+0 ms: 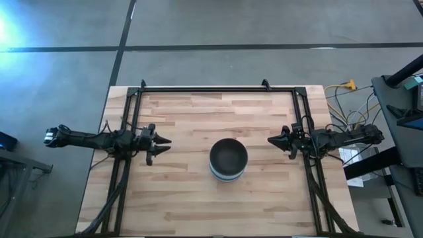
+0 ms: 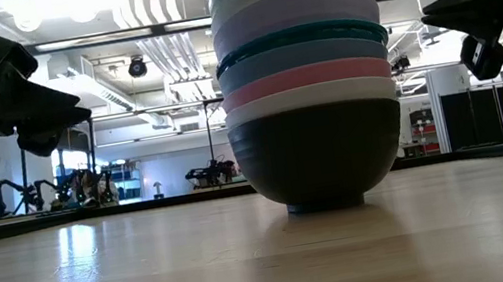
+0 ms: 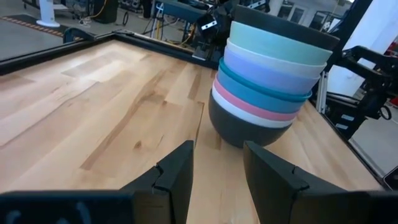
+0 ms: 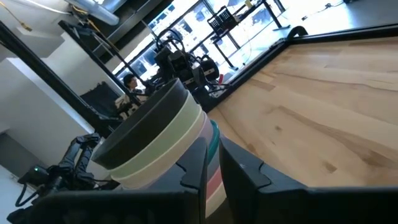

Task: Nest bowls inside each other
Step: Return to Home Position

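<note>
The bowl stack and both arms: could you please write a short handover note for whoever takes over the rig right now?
Left gripper: open, empty, over the left side of the table, apart from the bowls.
Right gripper: narrowly open, empty, over the right side.
Bowls: one nested stack near the table's middle. Bottom black bowl, then white, pink, blue, teal, lavender, white, pale green, and the top black bowl.
Done: no loose bowl shows anywhere on the table.
Left: nothing to nest; probably only parking the arms.
</note>
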`<state>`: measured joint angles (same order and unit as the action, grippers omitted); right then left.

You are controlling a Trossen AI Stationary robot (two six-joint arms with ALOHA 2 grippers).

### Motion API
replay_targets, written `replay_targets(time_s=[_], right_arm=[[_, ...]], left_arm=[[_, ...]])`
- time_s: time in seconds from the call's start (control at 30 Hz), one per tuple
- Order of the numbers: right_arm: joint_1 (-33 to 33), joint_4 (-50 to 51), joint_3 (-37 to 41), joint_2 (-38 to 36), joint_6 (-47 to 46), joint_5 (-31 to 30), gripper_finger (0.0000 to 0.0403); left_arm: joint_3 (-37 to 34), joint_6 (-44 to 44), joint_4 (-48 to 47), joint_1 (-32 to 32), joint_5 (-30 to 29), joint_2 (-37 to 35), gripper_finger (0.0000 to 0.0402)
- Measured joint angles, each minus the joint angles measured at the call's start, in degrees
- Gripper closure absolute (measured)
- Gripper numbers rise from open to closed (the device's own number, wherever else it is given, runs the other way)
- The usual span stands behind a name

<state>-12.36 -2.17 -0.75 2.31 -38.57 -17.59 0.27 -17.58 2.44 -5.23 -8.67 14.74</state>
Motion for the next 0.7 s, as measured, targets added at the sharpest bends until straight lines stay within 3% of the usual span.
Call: replay_targets(time_s=[0.7], right_arm=[[0.0,0.0,0.0,0.0,0.0,0.0,0.0364]], left_arm=[[0.0,0.0,0.0,0.0,-0.1,1.4,0.0277]])
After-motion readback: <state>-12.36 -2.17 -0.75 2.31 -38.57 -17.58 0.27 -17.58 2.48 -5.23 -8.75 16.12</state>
